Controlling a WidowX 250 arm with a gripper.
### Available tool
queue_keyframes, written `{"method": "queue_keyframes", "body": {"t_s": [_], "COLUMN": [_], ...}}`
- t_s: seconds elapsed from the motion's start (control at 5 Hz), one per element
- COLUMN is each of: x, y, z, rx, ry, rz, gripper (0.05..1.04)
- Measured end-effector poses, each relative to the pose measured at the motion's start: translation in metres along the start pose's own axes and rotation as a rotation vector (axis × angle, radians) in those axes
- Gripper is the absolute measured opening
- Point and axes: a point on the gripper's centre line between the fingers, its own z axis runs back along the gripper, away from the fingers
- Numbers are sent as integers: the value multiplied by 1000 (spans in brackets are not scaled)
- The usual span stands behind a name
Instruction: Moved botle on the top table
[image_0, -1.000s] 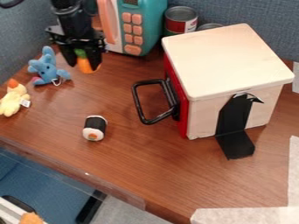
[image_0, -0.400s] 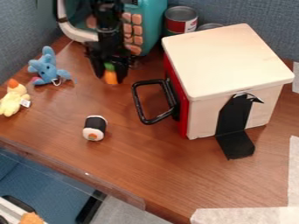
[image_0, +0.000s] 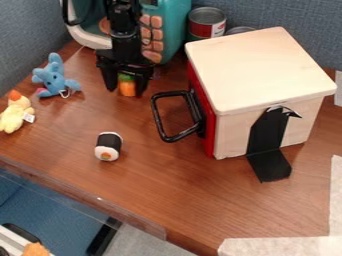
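Toward the pale-topped box (image_0: 257, 65) the gripper (image_0: 125, 91) had moved, bringing the small orange-and-green item (image_0: 127, 88) away from the blue plush toy (image_0: 51, 77) and nearer the box's black handle (image_0: 159, 117). Since the frame just before, the item had kept its place while the pincer had spread a little. Its two fingers stood apart, one on either side of the item; whether either one touched it, I could not tell.

The item, the likeliest match for the bottle, was upright to the left of the box, green part up and orange part down, a short way beyond the handle. Whether it bore its weight on the brown table (image_0: 167, 185) was hard to make out.

Farther left of the box sat the blue plush toy, with a yellow plush toy (image_0: 16, 115) below it in the view. A toy sushi roll (image_0: 108, 146) lay left of the box and nearer the camera than the handle. Behind the box, to its left, stood a teal toy microwave (image_0: 174, 22); a can (image_0: 207, 22) and part of a second can (image_0: 239, 30) stood just behind the box. A bent black strip (image_0: 268, 131) ran down the box's near side onto the table.
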Motion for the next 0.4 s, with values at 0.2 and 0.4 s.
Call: {"method": "queue_keyframes", "body": {"t_s": [0.2,0.4], "x": [-2,-3], "y": [13,23], "z": [39,80], "rx": [-14,-25], "ry": [-25,-94], "rz": [21,42], "gripper": [1004,1000]}}
